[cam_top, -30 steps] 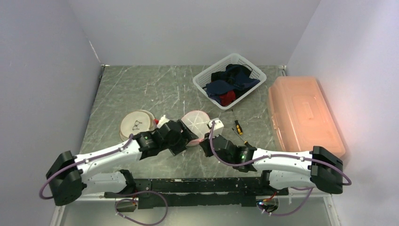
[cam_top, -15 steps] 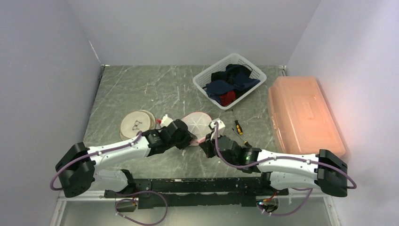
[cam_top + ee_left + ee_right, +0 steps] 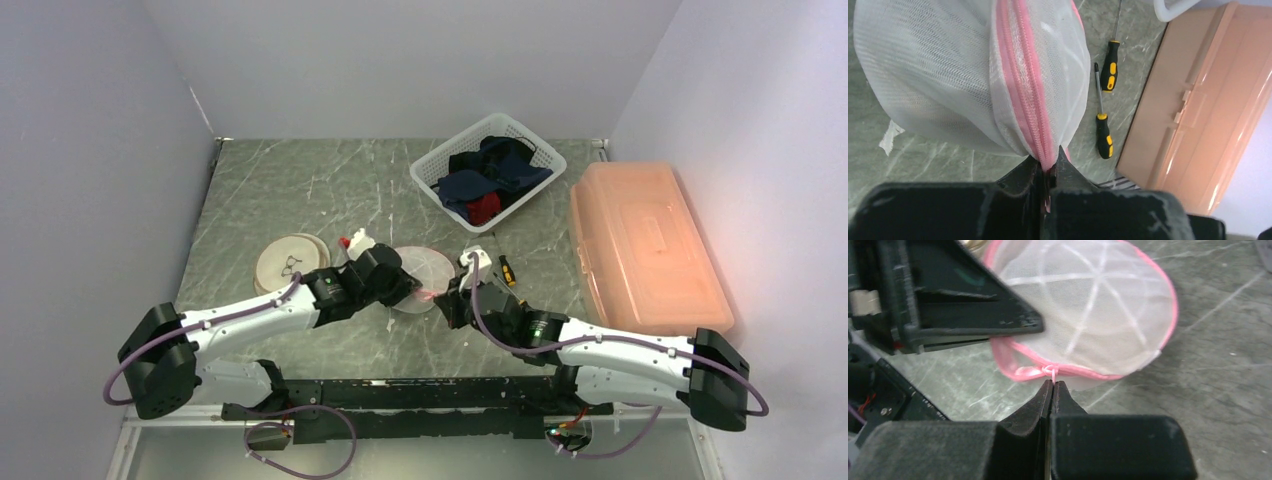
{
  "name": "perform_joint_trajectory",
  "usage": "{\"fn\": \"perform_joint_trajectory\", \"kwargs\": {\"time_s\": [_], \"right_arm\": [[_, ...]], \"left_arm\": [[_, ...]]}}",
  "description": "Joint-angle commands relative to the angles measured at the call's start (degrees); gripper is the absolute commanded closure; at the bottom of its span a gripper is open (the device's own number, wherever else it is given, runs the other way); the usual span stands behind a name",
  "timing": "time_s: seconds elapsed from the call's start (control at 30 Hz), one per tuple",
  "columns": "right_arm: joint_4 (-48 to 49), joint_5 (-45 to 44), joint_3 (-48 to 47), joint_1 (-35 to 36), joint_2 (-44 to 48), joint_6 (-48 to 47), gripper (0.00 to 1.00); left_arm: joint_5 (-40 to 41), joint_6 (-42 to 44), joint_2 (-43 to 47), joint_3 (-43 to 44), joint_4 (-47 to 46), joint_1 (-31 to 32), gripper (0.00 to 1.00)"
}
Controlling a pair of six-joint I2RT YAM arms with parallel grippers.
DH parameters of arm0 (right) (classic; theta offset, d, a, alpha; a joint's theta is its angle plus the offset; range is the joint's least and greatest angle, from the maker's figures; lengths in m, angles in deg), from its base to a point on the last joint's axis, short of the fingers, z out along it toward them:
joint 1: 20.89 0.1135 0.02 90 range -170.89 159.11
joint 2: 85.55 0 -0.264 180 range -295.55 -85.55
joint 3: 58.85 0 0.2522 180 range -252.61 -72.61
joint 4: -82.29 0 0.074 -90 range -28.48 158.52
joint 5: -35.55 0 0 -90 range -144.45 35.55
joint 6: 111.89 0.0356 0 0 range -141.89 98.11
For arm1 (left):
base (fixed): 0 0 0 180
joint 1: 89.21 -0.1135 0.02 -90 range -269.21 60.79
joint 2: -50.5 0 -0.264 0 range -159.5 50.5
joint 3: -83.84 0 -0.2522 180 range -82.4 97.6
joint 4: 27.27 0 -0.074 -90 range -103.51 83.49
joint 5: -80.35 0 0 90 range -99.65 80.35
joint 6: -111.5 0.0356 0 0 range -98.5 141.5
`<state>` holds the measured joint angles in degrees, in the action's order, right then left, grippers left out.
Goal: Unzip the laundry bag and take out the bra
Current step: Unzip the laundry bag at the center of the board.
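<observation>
Left gripper (image 3: 1049, 167) clamps the laundry bag (image 3: 943, 75) near the zipper pull as anchor; right gripper (image 3: 1053, 390), at four o'clock, pinches the zipper pull (image 3: 1048, 371).

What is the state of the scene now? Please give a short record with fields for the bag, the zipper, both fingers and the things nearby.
laundry bag: white mesh, round, between the two arms
zipper: pink, looks closed
left fingers: shut on the bag's zipper edge
right fingers: shut on the pink pull loop
bra: not visible through the mesh
nearby: two screwdrivers, orange box, basket of clothes
</observation>
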<state>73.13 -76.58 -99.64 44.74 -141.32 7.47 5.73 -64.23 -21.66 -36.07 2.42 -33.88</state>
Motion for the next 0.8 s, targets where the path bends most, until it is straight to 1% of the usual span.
{"fn": "perform_joint_trajectory", "kwargs": {"time_s": [0.0,0.13,0.43,0.77], "right_arm": [[-4.13,0.18,-0.59,-3.68,2.12,-0.57,1.0],[-4.34,0.82,-0.1,-5.71,3.39,-0.27,1.0],[-5.53,1.31,1.22,-8.68,2.55,0.59,1.0],[-5.38,0.33,1.71,-9.9,1.1,2.14,1.0]], "left_arm": [[1.0,8.98,2.19,2.39,-0.84,-0.71,0.97],[-2.61,11.43,3.47,2.44,-1.2,-2.54,0.97],[-11.79,15.14,5.1,-0.62,-6.28,-6.69,0.97],[-16.13,17.32,4.11,-1.66,-7.73,-7.3,0.97]]}}
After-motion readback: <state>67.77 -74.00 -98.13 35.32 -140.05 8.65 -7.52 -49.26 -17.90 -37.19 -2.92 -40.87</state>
